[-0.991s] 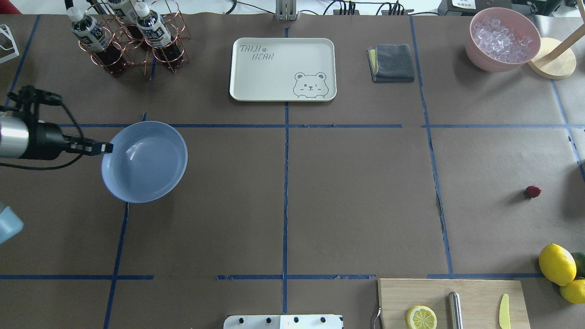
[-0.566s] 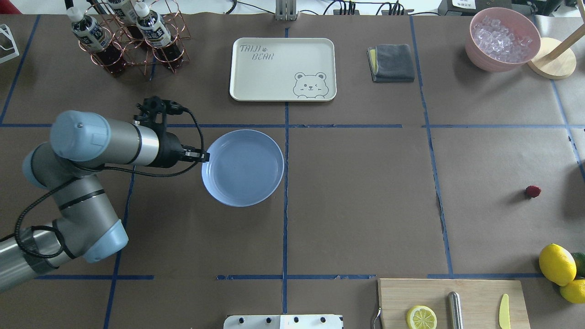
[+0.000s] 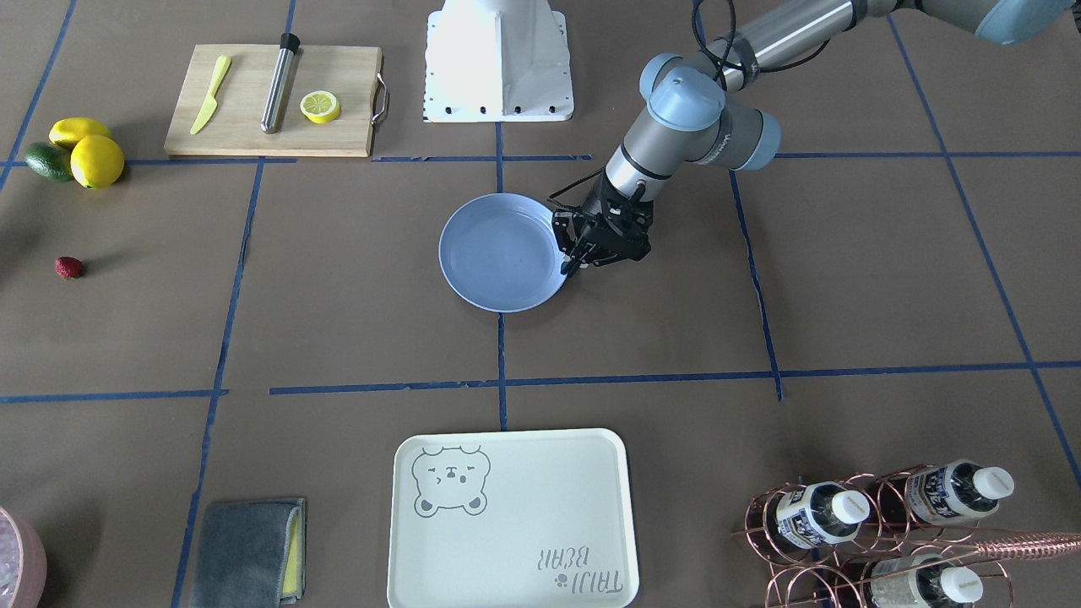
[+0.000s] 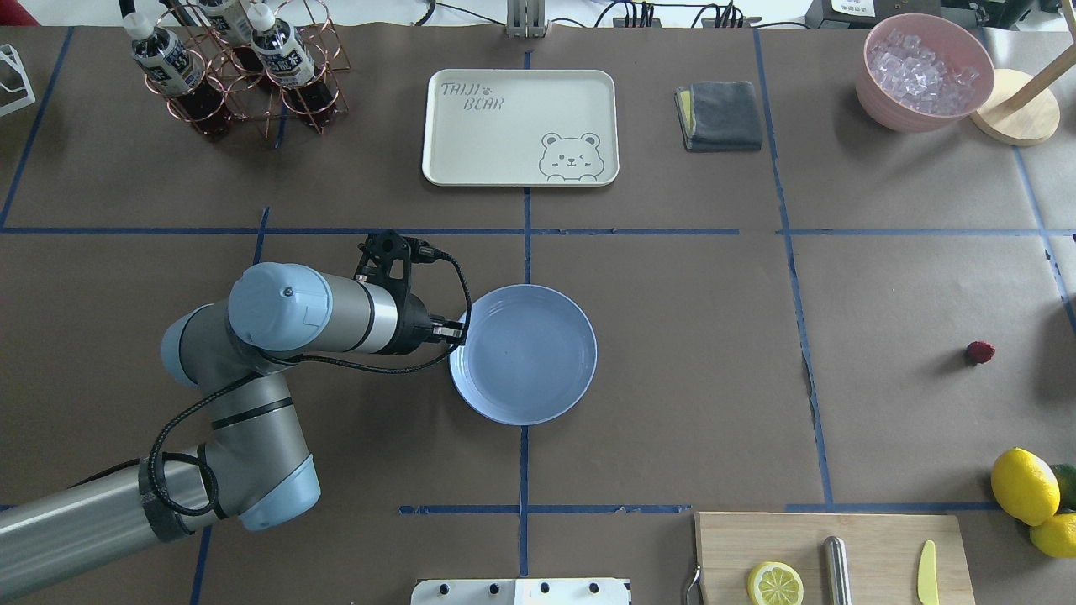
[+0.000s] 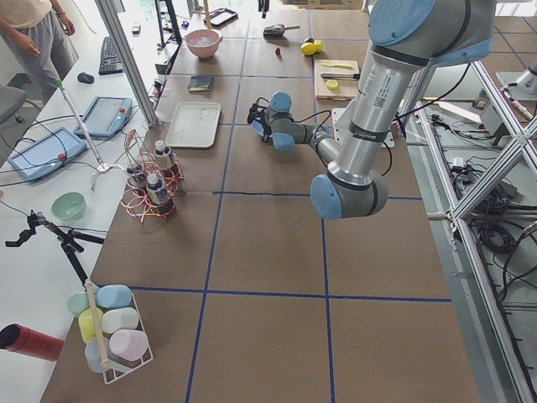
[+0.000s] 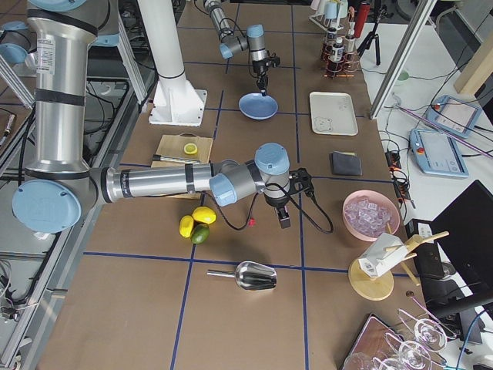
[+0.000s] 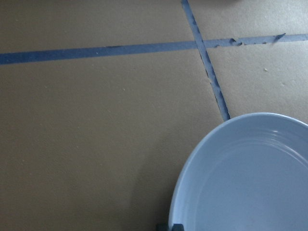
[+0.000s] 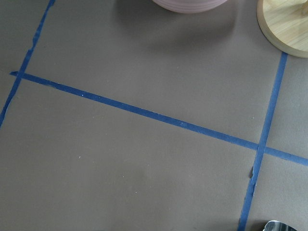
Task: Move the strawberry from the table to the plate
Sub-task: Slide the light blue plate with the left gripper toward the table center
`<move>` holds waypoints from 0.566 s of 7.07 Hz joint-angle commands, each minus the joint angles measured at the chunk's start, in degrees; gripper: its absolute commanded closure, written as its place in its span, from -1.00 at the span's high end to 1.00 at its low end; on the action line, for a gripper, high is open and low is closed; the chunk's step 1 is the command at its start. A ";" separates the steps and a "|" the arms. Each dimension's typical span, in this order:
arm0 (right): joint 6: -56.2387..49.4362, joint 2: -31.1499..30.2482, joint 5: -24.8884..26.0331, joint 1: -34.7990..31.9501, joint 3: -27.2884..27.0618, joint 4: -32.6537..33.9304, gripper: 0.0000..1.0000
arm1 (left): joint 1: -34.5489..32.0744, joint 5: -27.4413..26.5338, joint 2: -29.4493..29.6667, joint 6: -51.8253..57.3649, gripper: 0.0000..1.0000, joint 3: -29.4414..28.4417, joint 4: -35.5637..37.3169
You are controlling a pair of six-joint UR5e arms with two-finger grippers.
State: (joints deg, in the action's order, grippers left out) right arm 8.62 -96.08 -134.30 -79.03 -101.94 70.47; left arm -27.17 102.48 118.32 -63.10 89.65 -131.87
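Note:
The strawberry, small and dark red, lies alone on the brown-paper table at the right side; it also shows as the strawberry in the front-facing view. The light-blue plate sits level near the table's middle on the centre tape line. My left gripper is shut on the plate's left rim, as the top view shows. The left wrist view holds only the plate and bare table. My right gripper shows in the exterior right view, and it is open.
A cream bear tray, a grey cloth, a pink bowl of ice and a copper bottle rack line the far side. A cutting board and lemons sit at the near right. A person stands off the table.
My left arm has carried the plate from the table's left side rightward to the centre line, and the plate went from tilted to level. The strawberry has not moved.

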 commanded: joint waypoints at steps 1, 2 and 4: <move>-0.62 0.36 -0.09 0.01 -0.18 -0.07 1.00 | 0.37 -0.18 0.16 -0.01 0.99 0.26 -0.05; -0.36 0.36 -0.09 0.01 -0.62 -0.07 1.00 | 0.11 -0.09 -0.10 0.26 1.00 1.13 0.04; 1.57 1.58 -0.79 0.28 -3.42 0.11 1.00 | -4.71 1.65 -3.43 5.49 1.00 7.08 6.83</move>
State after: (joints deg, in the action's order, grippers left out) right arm 9.09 -95.29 -134.80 -78.91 -103.90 70.52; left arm -29.40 103.00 116.65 -61.30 93.02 -129.78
